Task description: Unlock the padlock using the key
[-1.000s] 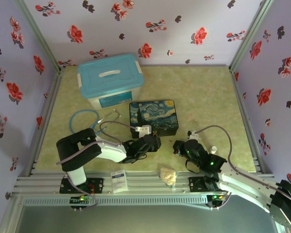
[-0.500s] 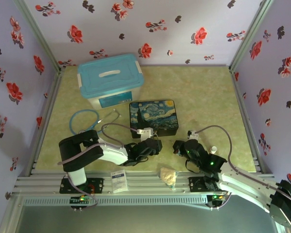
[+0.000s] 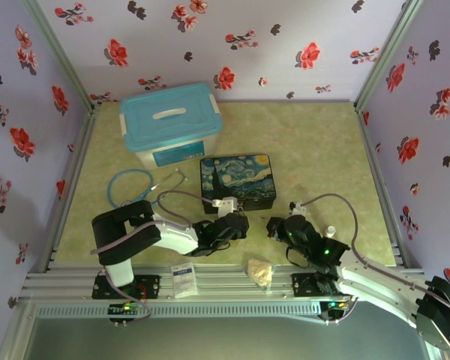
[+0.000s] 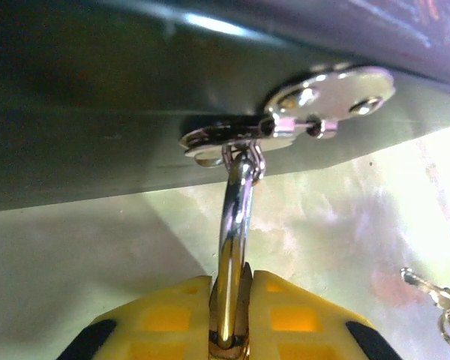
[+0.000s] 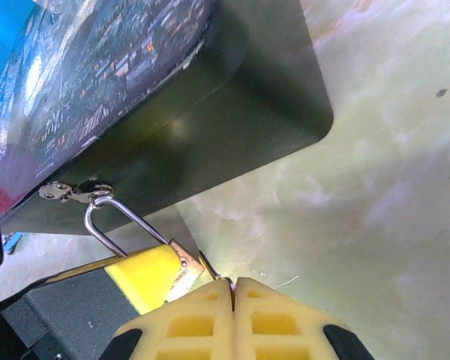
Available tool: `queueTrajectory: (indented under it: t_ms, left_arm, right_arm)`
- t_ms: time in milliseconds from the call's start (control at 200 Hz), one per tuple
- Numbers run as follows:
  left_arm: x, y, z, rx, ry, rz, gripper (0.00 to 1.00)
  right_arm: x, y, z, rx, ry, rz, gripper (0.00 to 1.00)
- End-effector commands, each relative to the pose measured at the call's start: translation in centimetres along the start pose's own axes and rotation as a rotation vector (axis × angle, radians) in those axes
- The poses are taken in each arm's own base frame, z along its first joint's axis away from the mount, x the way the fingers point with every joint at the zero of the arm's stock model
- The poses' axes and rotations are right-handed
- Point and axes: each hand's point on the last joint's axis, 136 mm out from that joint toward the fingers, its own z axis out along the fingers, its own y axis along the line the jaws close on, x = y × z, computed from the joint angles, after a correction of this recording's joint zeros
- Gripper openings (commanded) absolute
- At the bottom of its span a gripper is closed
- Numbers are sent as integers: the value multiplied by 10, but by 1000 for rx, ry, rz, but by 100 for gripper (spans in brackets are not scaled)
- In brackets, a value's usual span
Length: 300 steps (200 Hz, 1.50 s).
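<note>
Right of the left end effector (image 4: 231, 285), clamped on the padlock (image 4: 236, 202), the right end effector (image 5: 230, 285) apparently pinched the key (image 4: 424, 287); keyhole alignment looked next.

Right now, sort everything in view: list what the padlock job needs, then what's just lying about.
Job: padlock, gripped by the left gripper; key; starry-night box, its clasp holding the padlock.

Lying about: blue-lidded storage bin; blue stethoscope; white packet; crumpled beige wrapper.
</note>
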Motion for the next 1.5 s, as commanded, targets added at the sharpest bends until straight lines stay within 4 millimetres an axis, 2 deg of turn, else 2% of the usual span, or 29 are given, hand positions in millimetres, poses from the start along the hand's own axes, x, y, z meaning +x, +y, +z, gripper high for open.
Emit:
queueTrajectory:
  t_ms: [0, 125, 350, 485, 630, 805, 970, 1080, 1295, 1495]
  left_arm:
    - [-13, -10, -1, 39, -22, -54, 1]
    - [-22, -14, 0, 74, -41, -118, 0]
    - [-43, -26, -7, 159, -89, -242, 0]
    - [-50, -27, -7, 197, -103, -300, 0]
    - [-54, -35, -14, 244, -103, -352, 0]
    - [-59, -36, -19, 251, -109, -397, 0]
    - [-62, -35, -20, 263, -117, -431, 0]
    - [-63, -36, -20, 273, -119, -445, 0]
    - [-61, -31, -18, 280, -121, -478, 0]
    - [-68, -43, -25, 317, -121, -480, 0]
  right_arm:
    - [6, 6, 3, -37, 34, 57, 0]
    - [14, 13, 7, -67, 80, 118, 0]
    - [24, 14, 13, -122, 125, 210, 0]
    - [21, 6, 12, -120, 109, 233, 0]
    - [16, 15, 7, -178, 103, 253, 0]
    - [10, 18, 11, -200, 102, 293, 0]
    - [7, 39, 18, -271, 127, 279, 0]
    - [7, 45, 21, -293, 134, 275, 0]
    - [1, 43, 18, -288, 103, 274, 0]
    - [-4, 46, 13, -299, 90, 265, 0]
